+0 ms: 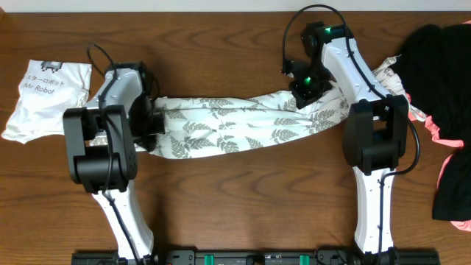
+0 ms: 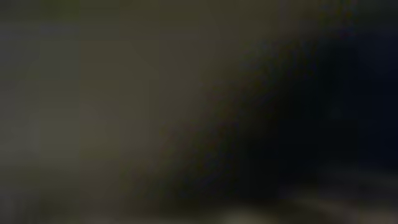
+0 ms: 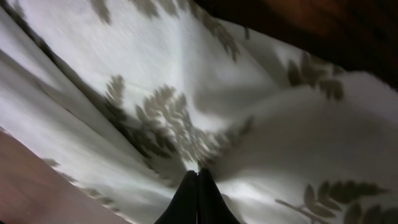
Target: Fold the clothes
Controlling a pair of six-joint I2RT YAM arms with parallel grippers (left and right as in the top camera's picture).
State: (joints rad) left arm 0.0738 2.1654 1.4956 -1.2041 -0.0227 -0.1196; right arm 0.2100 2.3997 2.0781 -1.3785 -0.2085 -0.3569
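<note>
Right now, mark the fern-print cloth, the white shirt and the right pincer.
fern-print cloth (image 1: pixel 235 125), overhead, middle of its span.
white shirt (image 1: pixel 40 99), overhead, its printed front.
right pincer (image 3: pixel 198 180), right wrist, shut tips.

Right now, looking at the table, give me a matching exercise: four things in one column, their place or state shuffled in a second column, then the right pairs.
Column one:
1. fern-print garment
2. Mr Robot shirt
3. black garment
4. right gripper

Column two:
A. crumpled at the far left
B. pinched shut on fabric
C. stretched out across the middle
D. heaped at the far right

Pairs: 1-C, 2-A, 3-D, 4-B
</note>
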